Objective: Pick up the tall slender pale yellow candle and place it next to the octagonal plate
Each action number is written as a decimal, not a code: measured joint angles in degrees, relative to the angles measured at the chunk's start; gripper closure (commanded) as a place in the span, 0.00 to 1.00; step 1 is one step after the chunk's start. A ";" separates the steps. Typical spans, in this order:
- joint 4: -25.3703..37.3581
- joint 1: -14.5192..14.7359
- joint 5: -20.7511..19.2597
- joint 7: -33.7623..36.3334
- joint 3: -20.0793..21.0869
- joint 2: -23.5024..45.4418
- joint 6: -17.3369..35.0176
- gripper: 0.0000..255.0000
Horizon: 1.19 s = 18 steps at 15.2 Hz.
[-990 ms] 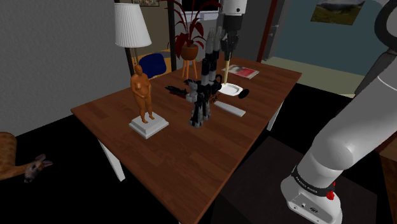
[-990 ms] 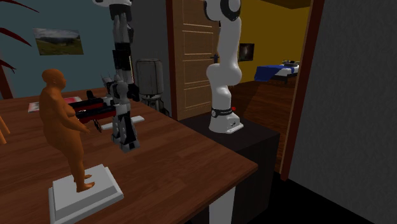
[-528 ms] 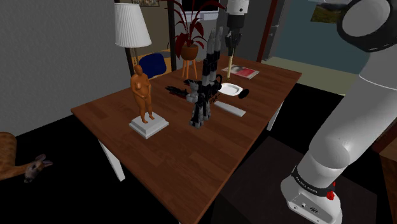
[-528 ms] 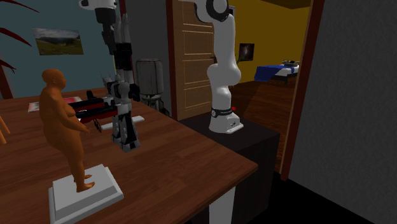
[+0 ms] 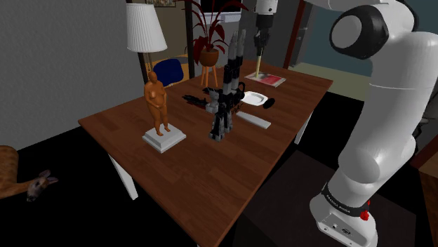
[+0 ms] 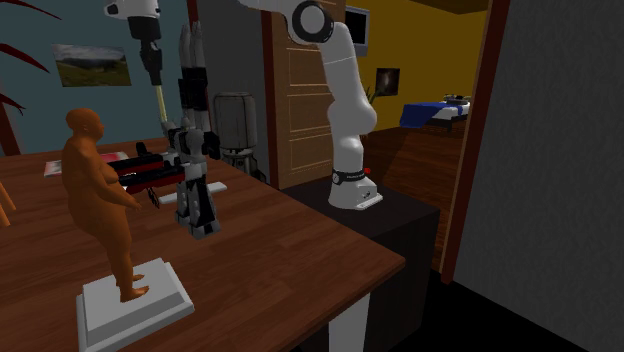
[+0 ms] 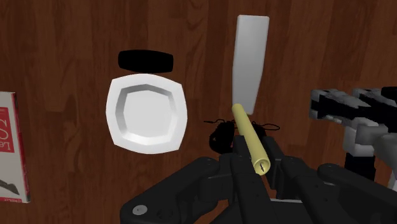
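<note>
- In the shoulder view the pale yellow candle has its upper end buried in the hand.
- There the grey-and-black figure covers part of the octagonal plate.
- The wrist view's edges cut off a red-and-white book and that figure.
- A small black object behind the candle is too dark to identify.

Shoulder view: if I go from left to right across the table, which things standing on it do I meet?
orange figurine → grey and black robot figure → white octagonal plate
</note>
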 measured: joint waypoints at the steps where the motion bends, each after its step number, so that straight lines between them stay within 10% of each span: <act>1: 3.68 -0.82 0.38 -1.00 -0.34 2.66 -1.05 1.00; 5: 14.31 -3.36 1.49 -3.59 -1.02 9.95 -4.48 1.00; 18: -1.53 -2.58 0.95 -3.63 -1.01 6.15 7.61 1.00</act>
